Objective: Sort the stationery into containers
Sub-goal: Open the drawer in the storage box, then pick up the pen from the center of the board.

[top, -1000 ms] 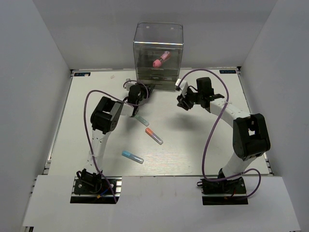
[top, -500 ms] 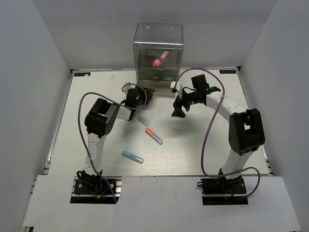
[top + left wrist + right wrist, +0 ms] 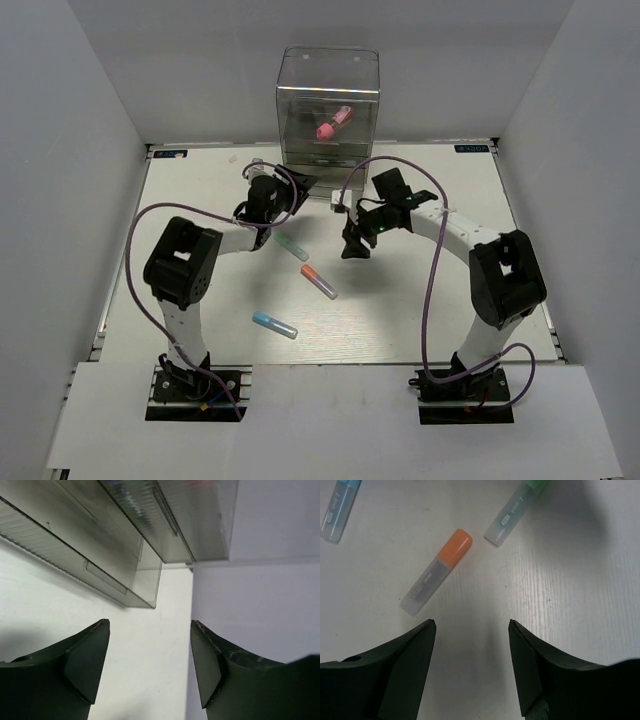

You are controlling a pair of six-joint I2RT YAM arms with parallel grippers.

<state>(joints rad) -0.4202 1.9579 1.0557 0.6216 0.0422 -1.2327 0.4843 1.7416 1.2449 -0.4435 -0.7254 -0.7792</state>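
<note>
Three markers (image 3: 274, 323) loose, one boxed.
Left gripper (image 3: 150, 626) gapes empty beside the clear box (image 3: 328, 75); right gripper (image 3: 472, 626), likewise agape and empty, hangs near the orange marker (image 3: 436, 572); the pink marker (image 3: 333, 122) seemingly lies in an upper drawer (image 3: 300, 120).

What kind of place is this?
Probably a robot lab test cell: plain white walls enclose a white table, left arm and right arm bolted at its near edge, a clear drawer box at the back.
</note>
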